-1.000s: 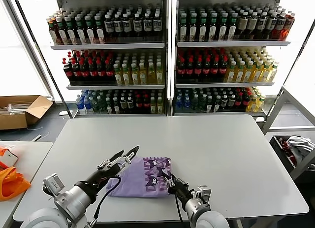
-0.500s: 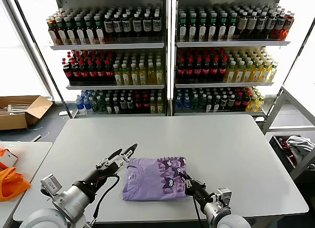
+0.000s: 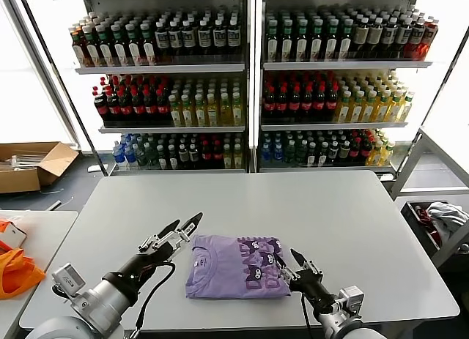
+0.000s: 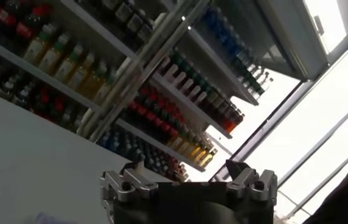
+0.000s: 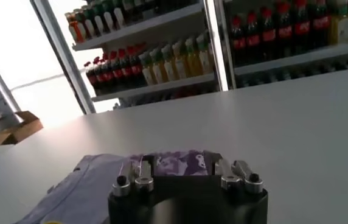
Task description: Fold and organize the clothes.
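Lavender T-shirt: folded, flat on worktop near front edge. Left gripper: fingers spread, empty, just left of shirt. Right gripper: fingers apart, at shirt's right edge

We had the left gripper raised, fingers spread wide, arm reaching forward. Right gripper sat low at the near edge, fingers parted, holding nothing.
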